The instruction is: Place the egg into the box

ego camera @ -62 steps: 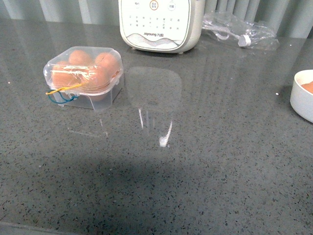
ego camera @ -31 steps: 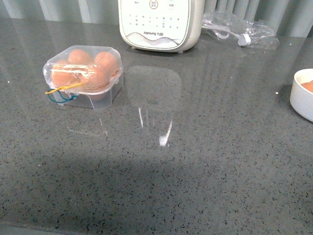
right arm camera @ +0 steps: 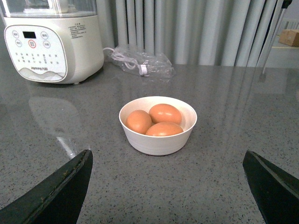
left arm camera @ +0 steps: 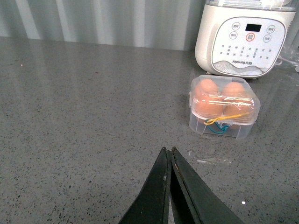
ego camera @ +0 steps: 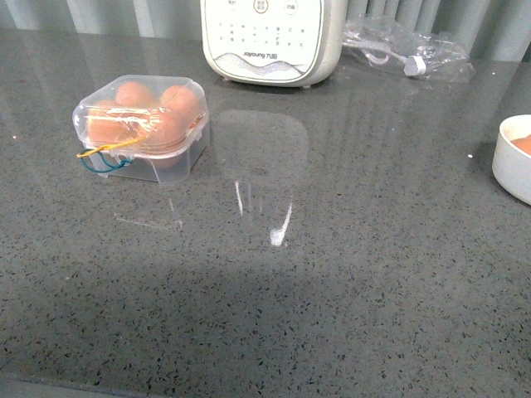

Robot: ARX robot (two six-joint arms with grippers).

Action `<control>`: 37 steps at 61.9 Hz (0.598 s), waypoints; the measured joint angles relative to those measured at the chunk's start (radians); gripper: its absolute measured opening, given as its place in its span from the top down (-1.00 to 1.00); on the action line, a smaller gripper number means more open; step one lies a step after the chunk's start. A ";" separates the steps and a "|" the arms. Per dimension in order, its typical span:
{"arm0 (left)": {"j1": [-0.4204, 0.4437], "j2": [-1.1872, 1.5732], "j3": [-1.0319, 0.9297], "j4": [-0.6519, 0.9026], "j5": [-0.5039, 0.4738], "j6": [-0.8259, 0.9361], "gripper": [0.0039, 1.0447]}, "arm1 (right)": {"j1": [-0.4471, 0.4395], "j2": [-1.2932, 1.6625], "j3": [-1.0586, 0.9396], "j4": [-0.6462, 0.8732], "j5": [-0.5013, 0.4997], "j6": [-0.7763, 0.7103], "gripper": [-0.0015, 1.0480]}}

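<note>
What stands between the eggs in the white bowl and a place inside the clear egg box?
The box's own lid: it is closed over the brown eggs already inside, with yellow and blue elastic loops at its front. Bare counter lies between it and the bowl, where three eggs sit. No gripper holds one.

Evenly bright, cool overhead light. Glossy speckled countertop (ego camera: pixel 373 274) mirroring white appliance (ego camera: pixel 274 37) as pale patch, small hot glare streaks beside it. Broad soft shadow across near counter edge. Glints on clear box (ego camera: pixel 141 128) lid. Sharp throughout; slight softness on close gripper fingers (left arm camera: pixel 163 196).
</note>
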 joint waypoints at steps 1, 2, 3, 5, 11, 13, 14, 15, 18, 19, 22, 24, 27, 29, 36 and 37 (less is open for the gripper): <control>0.000 -0.004 -0.002 -0.003 0.000 0.000 0.94 | 0.000 0.000 0.000 0.000 0.000 0.000 -0.86; 0.000 -0.009 -0.005 -0.003 0.000 0.000 0.94 | 0.000 0.000 0.000 0.000 0.000 0.000 -0.86; 0.000 -0.025 -0.011 -0.008 0.000 0.000 0.94 | 0.000 0.000 0.000 0.000 0.000 0.000 -0.86; 0.000 -0.094 -0.011 -0.091 0.000 0.000 0.94 | 0.000 0.000 0.000 0.000 0.000 0.000 -0.86; 0.000 -0.194 -0.011 -0.151 0.000 0.000 0.94 | 0.000 0.000 0.000 0.000 0.000 0.000 -0.86; 0.000 -0.193 -0.011 -0.153 0.000 0.000 0.94 | 0.000 0.000 0.000 0.000 0.000 0.000 -0.86; 0.000 -0.193 -0.011 -0.154 0.000 0.000 0.94 | 0.000 0.000 0.000 0.000 0.000 0.000 -0.86; 0.000 -0.192 -0.011 -0.156 0.000 0.000 0.94 | 0.000 0.000 0.000 0.000 0.000 0.000 -0.86; 0.000 -0.192 -0.011 -0.157 0.000 0.000 0.94 | 0.000 0.000 0.000 0.000 0.000 0.000 -0.86; 0.000 -0.193 -0.011 -0.157 0.000 0.000 0.94 | 0.000 0.000 0.000 0.000 0.000 0.000 -0.86; 0.000 -0.193 -0.011 -0.157 0.000 0.000 0.94 | 0.000 0.000 0.000 0.000 0.000 0.000 -0.86; 0.000 -0.193 -0.011 -0.157 0.000 0.000 0.94 | 0.000 0.000 0.000 0.000 0.000 0.000 -0.86; 0.000 -0.193 -0.011 -0.157 0.000 0.000 0.93 | 0.000 0.000 0.000 0.000 0.000 0.000 -0.86; 0.000 -0.193 -0.011 -0.157 0.000 0.000 0.86 | 0.000 0.000 0.000 0.000 0.000 0.000 -0.86; 0.000 -0.193 -0.011 -0.157 0.000 0.000 0.38 | 0.000 0.000 0.000 0.000 0.000 0.000 -0.86; 0.000 -0.193 -0.011 -0.157 0.000 0.000 0.31 | 0.000 0.000 0.000 0.000 0.000 0.000 -0.86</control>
